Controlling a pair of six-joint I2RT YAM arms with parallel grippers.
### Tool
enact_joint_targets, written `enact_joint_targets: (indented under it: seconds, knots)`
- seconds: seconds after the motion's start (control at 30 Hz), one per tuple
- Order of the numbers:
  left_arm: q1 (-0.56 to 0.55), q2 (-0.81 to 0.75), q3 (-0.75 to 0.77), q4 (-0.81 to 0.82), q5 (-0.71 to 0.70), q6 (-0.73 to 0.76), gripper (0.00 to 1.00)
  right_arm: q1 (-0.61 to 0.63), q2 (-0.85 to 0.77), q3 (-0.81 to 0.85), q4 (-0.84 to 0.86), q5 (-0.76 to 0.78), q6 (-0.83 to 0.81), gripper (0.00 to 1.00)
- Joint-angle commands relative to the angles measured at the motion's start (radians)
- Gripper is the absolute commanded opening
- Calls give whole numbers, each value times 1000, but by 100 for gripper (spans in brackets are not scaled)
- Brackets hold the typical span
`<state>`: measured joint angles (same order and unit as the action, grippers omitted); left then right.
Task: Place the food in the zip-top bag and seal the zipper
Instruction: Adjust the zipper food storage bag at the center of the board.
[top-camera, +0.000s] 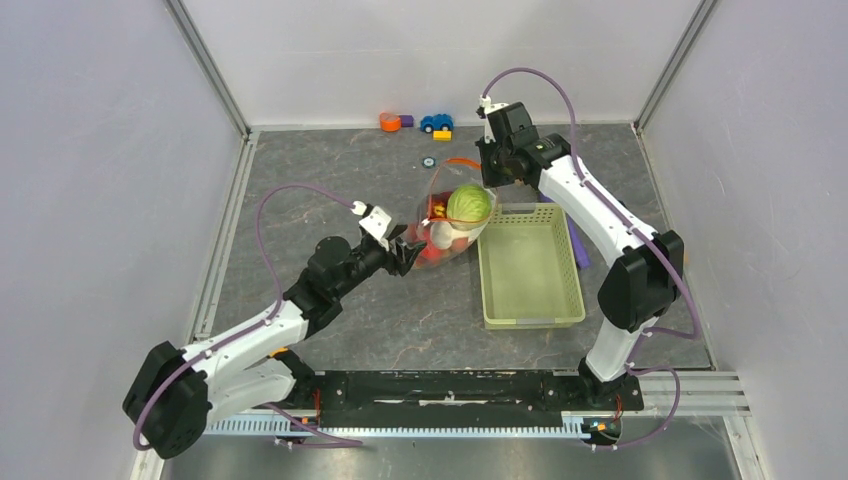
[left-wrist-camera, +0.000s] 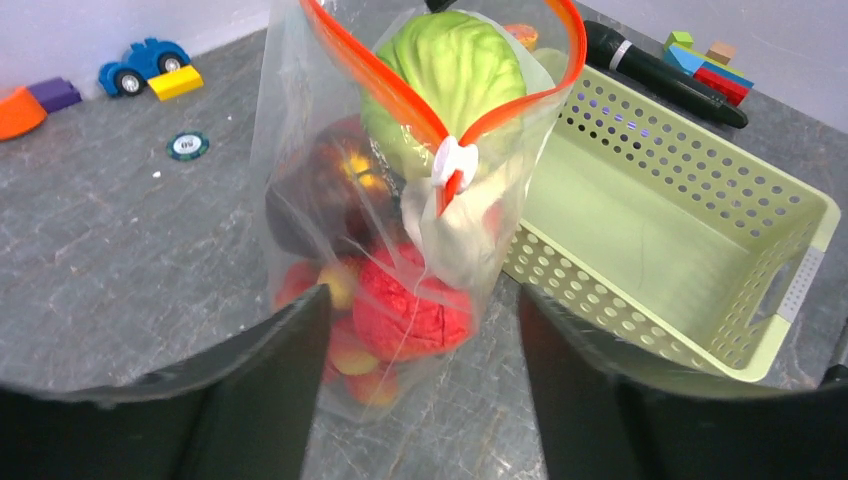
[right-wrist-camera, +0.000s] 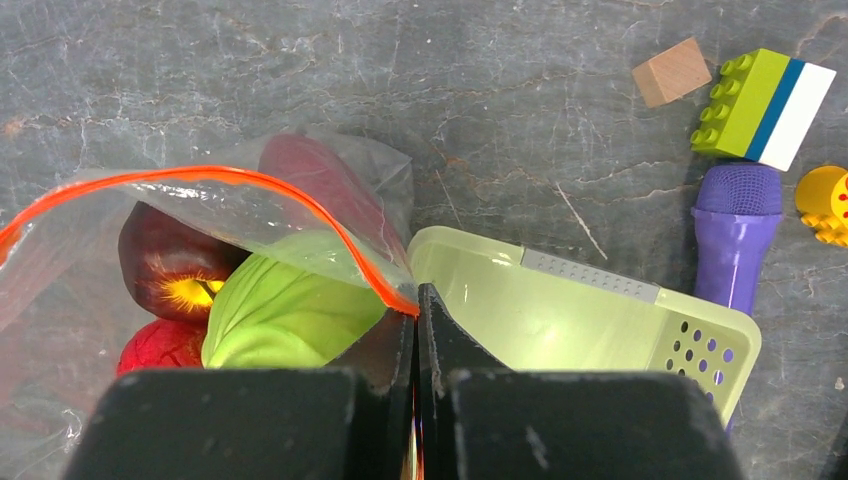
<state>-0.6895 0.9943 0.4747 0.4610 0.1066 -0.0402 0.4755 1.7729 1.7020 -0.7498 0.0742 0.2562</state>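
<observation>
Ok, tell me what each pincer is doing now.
Left pincer: open, straddling the bag.
Right pincer: closed on the bag's orange strip.

Clear zip-top bag (left-wrist-camera: 300, 150) upright, mouth open; cabbage (left-wrist-camera: 450, 75) atop strawberry (left-wrist-camera: 410, 310), plum (left-wrist-camera: 320, 190) inside; orange zipper (right-wrist-camera: 200, 173) unsealed.

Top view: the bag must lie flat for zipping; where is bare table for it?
Bare table lies left of the bag, between it and the left wall, and in a strip between the basket and the arm bases. Crowded: the far edge with the toy car and blocks, and right of the basket by the purple microphone.
</observation>
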Motion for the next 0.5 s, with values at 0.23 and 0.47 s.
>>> enact_joint_targets:
  seconds: [0.23,0.47]
  knots:
    - [2,112,-93,468,35,107,55,0,-47,-38,23,-55,2,0]
    - [2,173,-52,469,115,106,52,0,-65,-49,29,-64,14,0]
